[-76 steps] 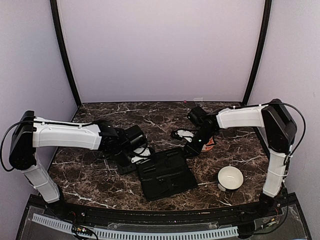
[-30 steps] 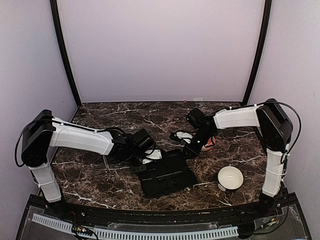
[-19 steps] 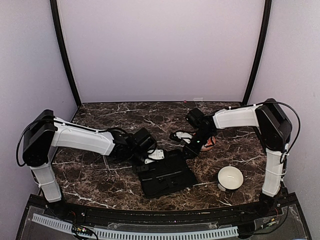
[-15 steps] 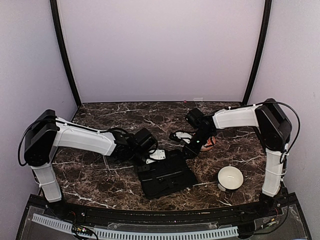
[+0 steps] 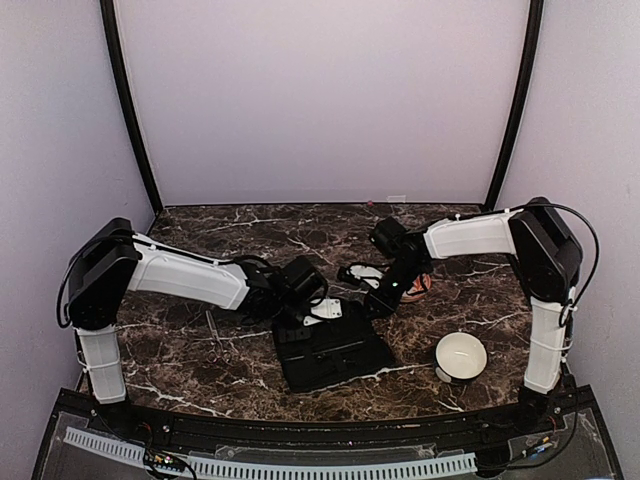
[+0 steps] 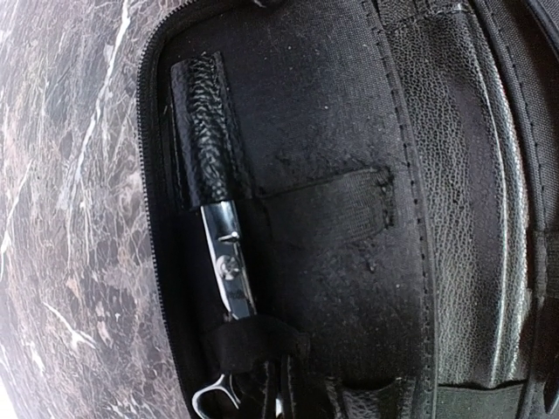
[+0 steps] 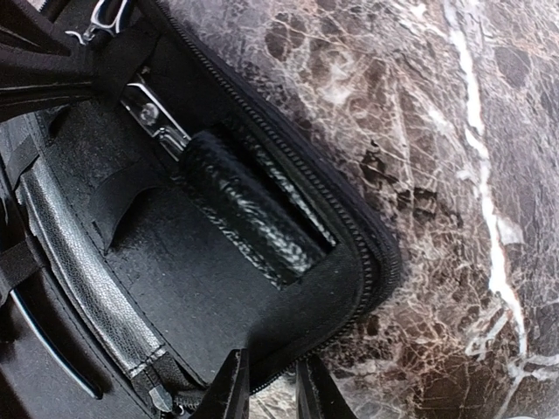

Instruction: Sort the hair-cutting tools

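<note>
Dark white-veined marble table (image 5: 200,232), open black case (image 5: 335,355) flat near the middle (zip rim on the stone), white bowl (image 5: 461,356) to its right.

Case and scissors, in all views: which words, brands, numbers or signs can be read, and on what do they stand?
No text can be read.
The case: plain black fabric, no label.
The scissors: only a screw on the blade, no brand mark.
A small white tag at the foot of the back wall: too small to read.
</note>
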`<action>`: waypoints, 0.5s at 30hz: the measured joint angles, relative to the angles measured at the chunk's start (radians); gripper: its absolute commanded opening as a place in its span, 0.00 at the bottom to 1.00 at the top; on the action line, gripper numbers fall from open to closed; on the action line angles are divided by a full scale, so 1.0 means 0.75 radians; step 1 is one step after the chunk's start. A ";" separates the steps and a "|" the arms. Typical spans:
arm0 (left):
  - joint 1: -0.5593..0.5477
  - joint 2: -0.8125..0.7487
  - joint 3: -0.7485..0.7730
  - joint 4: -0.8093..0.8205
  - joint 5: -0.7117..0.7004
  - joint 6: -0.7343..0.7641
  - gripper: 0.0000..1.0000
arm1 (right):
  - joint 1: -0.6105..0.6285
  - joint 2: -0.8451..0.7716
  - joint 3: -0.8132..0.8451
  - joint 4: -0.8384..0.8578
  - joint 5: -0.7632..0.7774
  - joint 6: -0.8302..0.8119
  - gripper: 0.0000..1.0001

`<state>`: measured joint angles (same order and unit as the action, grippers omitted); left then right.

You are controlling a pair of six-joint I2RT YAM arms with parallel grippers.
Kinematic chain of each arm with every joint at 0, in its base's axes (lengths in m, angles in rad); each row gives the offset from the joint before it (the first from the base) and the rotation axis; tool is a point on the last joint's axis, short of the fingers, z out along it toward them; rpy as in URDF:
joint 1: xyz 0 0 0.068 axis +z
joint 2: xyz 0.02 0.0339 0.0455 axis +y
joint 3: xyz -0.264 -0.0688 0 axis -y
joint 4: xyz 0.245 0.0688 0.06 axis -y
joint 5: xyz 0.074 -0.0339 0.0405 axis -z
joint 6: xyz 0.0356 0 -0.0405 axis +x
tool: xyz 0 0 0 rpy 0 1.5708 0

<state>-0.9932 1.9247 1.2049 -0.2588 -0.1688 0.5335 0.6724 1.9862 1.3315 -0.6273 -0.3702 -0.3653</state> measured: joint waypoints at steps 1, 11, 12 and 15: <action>0.000 0.002 0.004 -0.002 -0.013 0.005 0.00 | 0.003 0.000 0.000 0.000 0.000 0.000 0.18; -0.006 -0.044 0.034 -0.119 -0.092 -0.081 0.24 | 0.006 0.000 0.003 -0.003 -0.001 0.000 0.18; -0.006 -0.068 0.034 -0.138 -0.093 -0.094 0.24 | 0.006 0.000 0.003 -0.003 -0.002 -0.001 0.18; -0.005 -0.176 0.027 -0.198 -0.096 -0.157 0.24 | 0.006 0.000 0.003 -0.003 -0.004 0.000 0.18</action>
<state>-0.9970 1.7927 1.2255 -0.4076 -0.2405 0.4160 0.6765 1.9862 1.3334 -0.6296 -0.3729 -0.3653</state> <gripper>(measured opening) 0.243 0.180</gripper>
